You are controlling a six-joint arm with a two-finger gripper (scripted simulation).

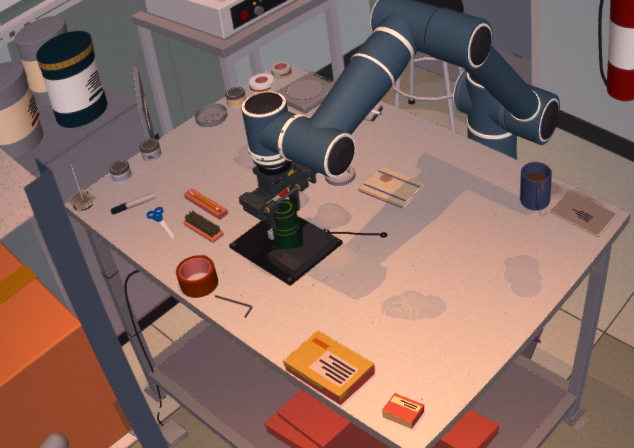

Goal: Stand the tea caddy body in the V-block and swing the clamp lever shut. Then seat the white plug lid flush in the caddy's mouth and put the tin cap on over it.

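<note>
Near the table's middle a black base plate carries the V-block, and the dark green tea caddy body with gold bands stands upright on it. The thin black clamp lever sticks out to the right of the plate, ending in a small knob. A pale round lid lies on the table behind the arm's wrist, partly hidden. My gripper comes straight down over the caddy's top and is closed around the caddy body.
Left of the plate lie a brush, an orange bar, scissors and a marker. A tape roll and hex key sit in front. A blue mug stands far right.
</note>
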